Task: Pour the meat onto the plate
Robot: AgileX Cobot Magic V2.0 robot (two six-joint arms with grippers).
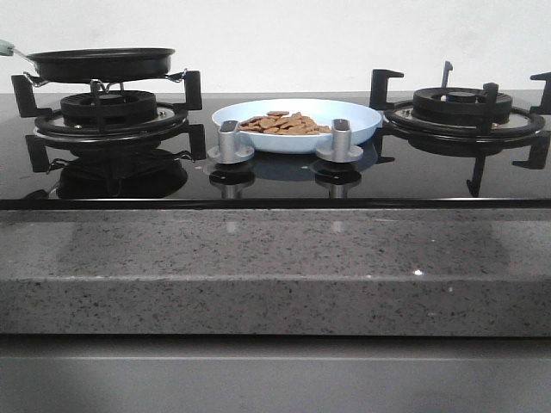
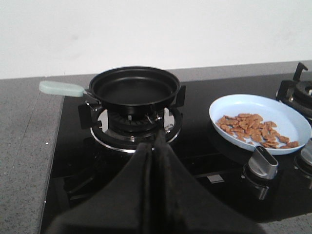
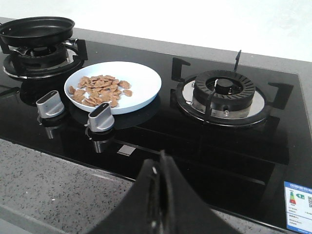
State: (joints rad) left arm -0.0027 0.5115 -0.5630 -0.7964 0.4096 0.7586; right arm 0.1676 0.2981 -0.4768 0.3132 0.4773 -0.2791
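Note:
The pale light-blue plate (image 1: 353,125) sits on the black glass hob between the two burners; it also shows in the left wrist view (image 2: 282,114) and the right wrist view (image 3: 141,83). The meat (image 1: 284,123), a heap of small orange-brown slices, lies on the plate, and shows too in the left wrist view (image 2: 251,127) and the right wrist view (image 3: 97,90). The black frying pan (image 1: 102,62) with a pale handle stands empty on the left burner (image 2: 131,90). My left gripper (image 2: 155,139) is shut and empty, short of the left burner. My right gripper (image 3: 160,161) is shut and empty over the hob's front edge. Neither gripper shows in the front view.
Two silver knobs (image 1: 229,142) (image 1: 340,140) stand in front of the plate. The right burner (image 1: 465,107) has nothing on it, with raised black pan supports. A speckled grey stone counter (image 1: 275,267) runs along the front of the hob.

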